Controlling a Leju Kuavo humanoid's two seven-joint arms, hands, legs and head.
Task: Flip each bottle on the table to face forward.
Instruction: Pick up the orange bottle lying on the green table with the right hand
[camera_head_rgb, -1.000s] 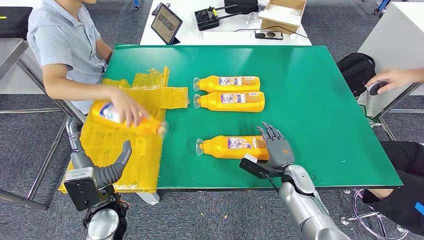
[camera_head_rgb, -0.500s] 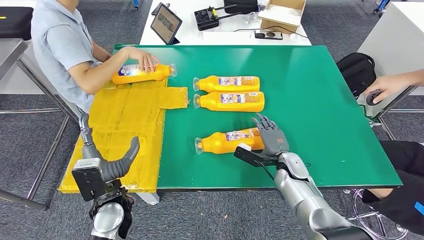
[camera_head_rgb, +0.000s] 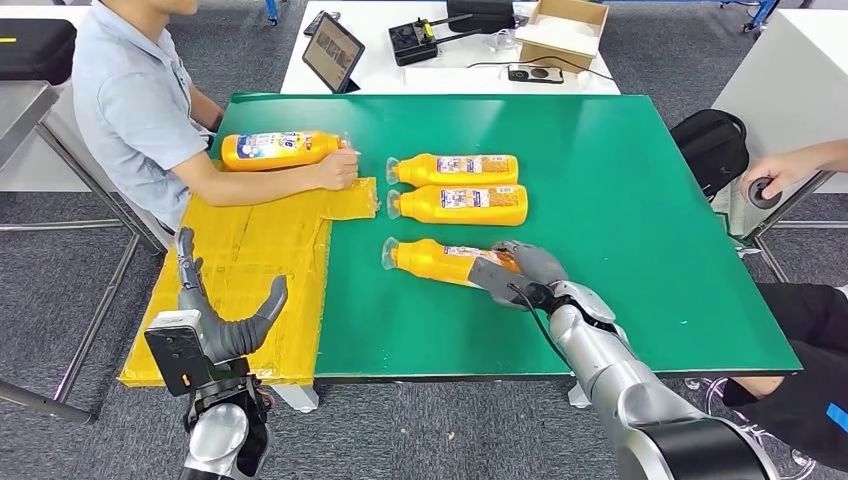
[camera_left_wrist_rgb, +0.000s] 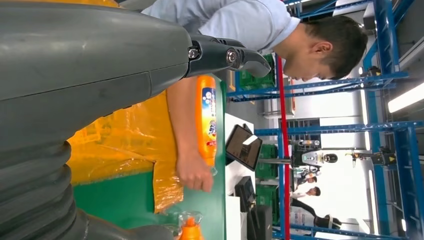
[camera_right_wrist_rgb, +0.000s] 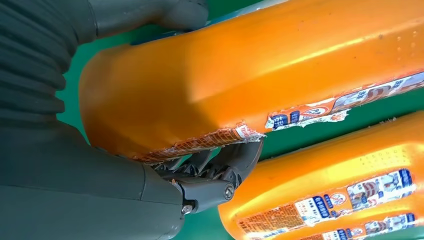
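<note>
Fig.: R hand mid-flip on the nearest bottle; L hand idle.

Your right hand was wrapped round the base end of the nearest bottle, thumb on one side and fingers curled under, w/ the bottle lying slantwise on the green table, cap twd the yellow sheet and just in front of the two-bottle row. Judged: the roll was underway, not done, since a torn label edge showed in the right wrist view, not a full face. Next you'd need to finish the turn, set it flat and parallel w/ the row, then let go. Your left hand was held up over the yellow sheet at the table's near left, fingers spread, holding nothing. A person's hand rested by a fourth bottle at the far left.
</note>
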